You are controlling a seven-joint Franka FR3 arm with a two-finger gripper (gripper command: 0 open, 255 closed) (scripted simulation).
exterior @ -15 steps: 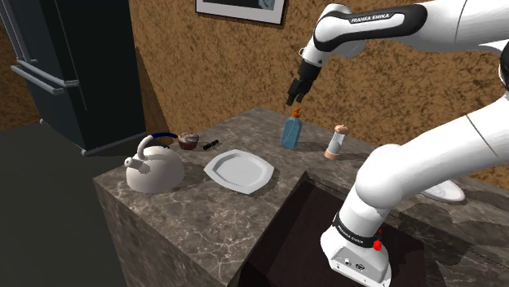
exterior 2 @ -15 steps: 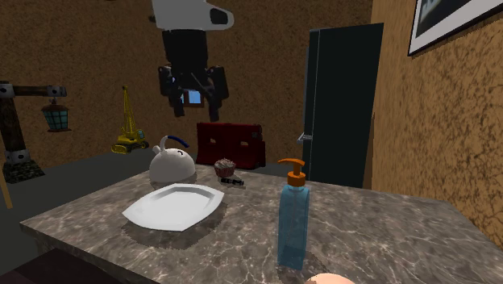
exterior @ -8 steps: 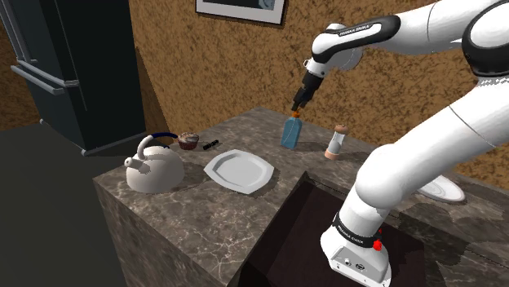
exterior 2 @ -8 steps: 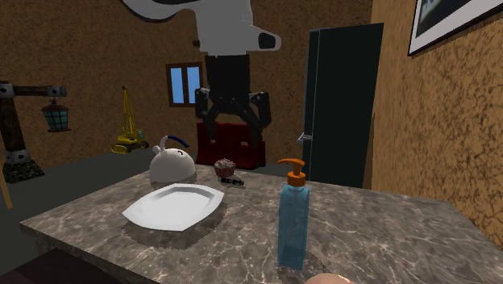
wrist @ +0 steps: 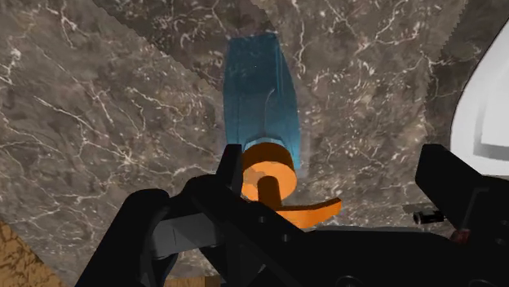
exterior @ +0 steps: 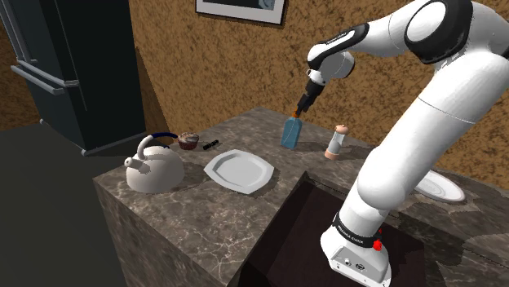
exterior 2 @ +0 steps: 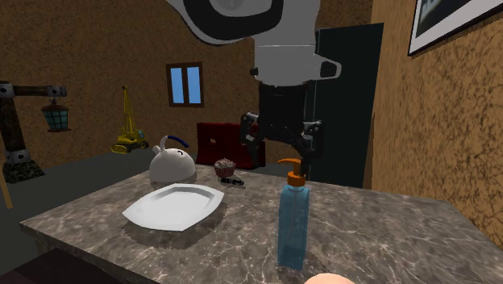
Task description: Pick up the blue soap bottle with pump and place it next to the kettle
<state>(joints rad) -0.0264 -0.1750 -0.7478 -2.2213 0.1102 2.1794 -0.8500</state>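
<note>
Ok, bottle (exterior: 292, 132): tall slim translucent blue body w/ flat sides, orange collar and orange pump w/ a curved spout. It stands upright on the tabletop (exterior: 188, 220) near the back wall, well apart from the kettle (exterior: 155, 171). Tabletop is dark brown-grey marble w/ pale veins, glossy, square edges. Kettle is white and rounded, w/ an arched handle that has a blue grip, and sits by the corner at the shoulder view's left. Between kettle and bottle lies a white plate (exterior: 238, 171), octagonal w/ a raised rim. A small shaker (exterior: 335, 143), pale body w/ a brownish cap, stands just beside the bottle. The wall behind is rough, grainy brown.

Tool (wrist: 336, 163) is all black w/ blocky fingers, pointing down right over the pump. Fingers are wide apart, w/ the orange pump head between them and nothing clamped. One finger (wrist: 231, 163) is v. close to the collar; contact can't be told. The other finger is well clear of the spout.
</note>
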